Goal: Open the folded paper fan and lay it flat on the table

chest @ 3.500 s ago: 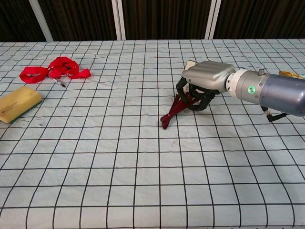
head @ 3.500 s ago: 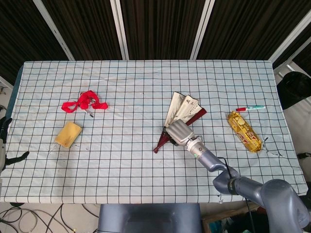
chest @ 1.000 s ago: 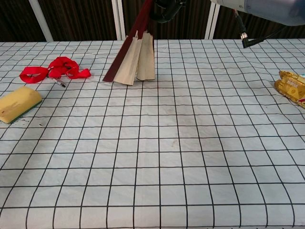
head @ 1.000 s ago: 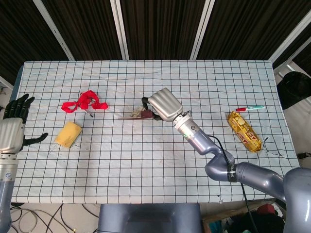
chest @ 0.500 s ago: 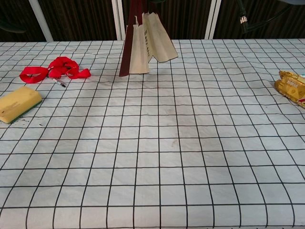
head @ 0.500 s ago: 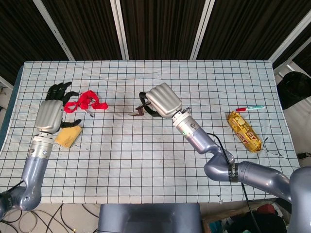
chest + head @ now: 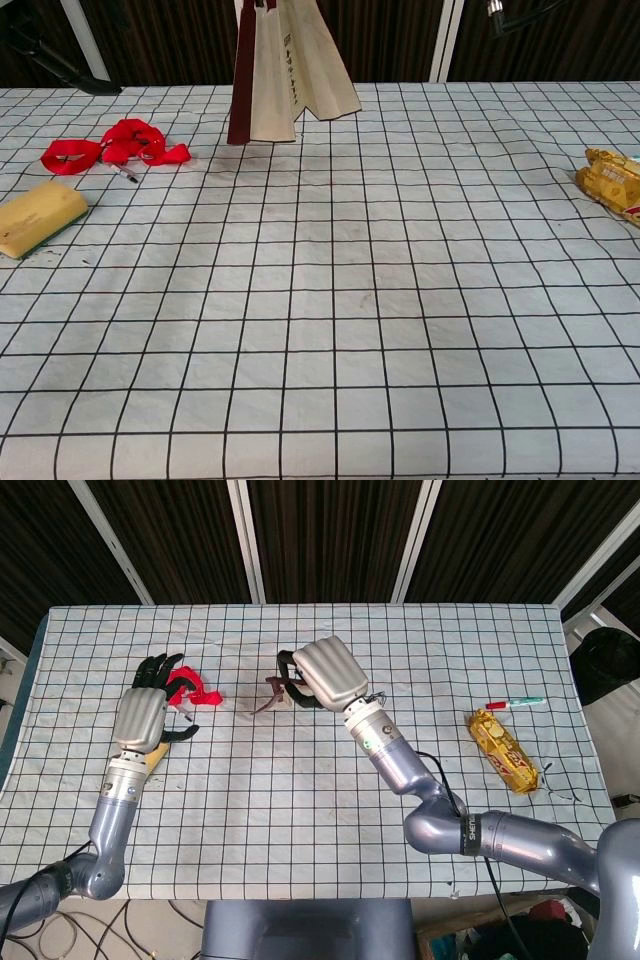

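**A:** Head view status?

**B:** Right hand is up off the table, roughly mid-width and toward the far edge, fingers curled round the pivot end of the paper fan. From above only a dark red sliver shows past the fingers. Left hand is raised over the left side, fingers spread, nothing in it, above the red ribbon (sponge mostly hidden under it).

**A:** And chest view?

**B:** Only the left hand's fingers visible there, at the top left. Fan hangs from the top of frame over the far-centre of the table, clear of the cloth. Long axis near vertical, pivot end up and out of frame, leaf end down. Dark guard stick on the left, cream pleats splayed a bit to the right.

**A:** Progress?

**B:** I'd call it early-to-mid. Fan is lifted and only partly open (a narrow wedge, not a full spread). Left to do: spread the sticks fully, probably with the left hand taking the free guard, then lay it flat.

**A:** Clutter?

**B:** Sponge near the left edge, snack packet and a pen near the right edge. All well apart from the fan.
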Available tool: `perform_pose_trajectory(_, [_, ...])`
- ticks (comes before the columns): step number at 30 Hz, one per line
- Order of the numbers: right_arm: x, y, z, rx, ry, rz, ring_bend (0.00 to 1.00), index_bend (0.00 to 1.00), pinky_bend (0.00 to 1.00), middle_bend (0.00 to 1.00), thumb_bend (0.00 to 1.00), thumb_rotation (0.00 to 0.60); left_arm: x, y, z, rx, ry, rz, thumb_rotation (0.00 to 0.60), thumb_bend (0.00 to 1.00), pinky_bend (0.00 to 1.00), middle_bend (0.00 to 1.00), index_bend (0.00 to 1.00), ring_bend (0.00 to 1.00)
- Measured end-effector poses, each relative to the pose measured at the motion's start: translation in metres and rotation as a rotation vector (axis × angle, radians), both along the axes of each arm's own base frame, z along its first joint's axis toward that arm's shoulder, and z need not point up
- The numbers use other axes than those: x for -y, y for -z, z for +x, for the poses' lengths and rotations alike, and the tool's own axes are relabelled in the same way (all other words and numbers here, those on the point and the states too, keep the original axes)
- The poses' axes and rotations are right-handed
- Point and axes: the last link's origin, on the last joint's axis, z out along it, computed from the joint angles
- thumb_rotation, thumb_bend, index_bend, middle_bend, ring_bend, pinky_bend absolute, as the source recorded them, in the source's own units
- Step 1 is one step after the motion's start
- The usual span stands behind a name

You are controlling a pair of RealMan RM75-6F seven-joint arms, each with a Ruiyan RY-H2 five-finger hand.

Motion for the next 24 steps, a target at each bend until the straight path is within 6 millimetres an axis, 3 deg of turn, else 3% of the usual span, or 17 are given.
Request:
perform_pose_trajectory(14, [-0.002, -0.009, 0.028, 0.062, 0.042, -0.004, 0.97, 0.8, 0.73, 0.91, 0.47, 0.6, -0.016, 0.024, 0.013, 0.023, 0.043, 0.014, 0.6, 0.17, 0.0, 0.09, 0.43, 0.0])
perform_pose_trajectory(24, [-0.006, -0.015, 0.041, 0.093, 0.035, 0.007, 0.97, 0.8, 0.73, 0.91, 0.48, 0.6, -0.034, 0.052, 0.044, 0.055, 0.062, -0.014, 0.6, 0.21, 0.0, 0.1, 0.48, 0.0])
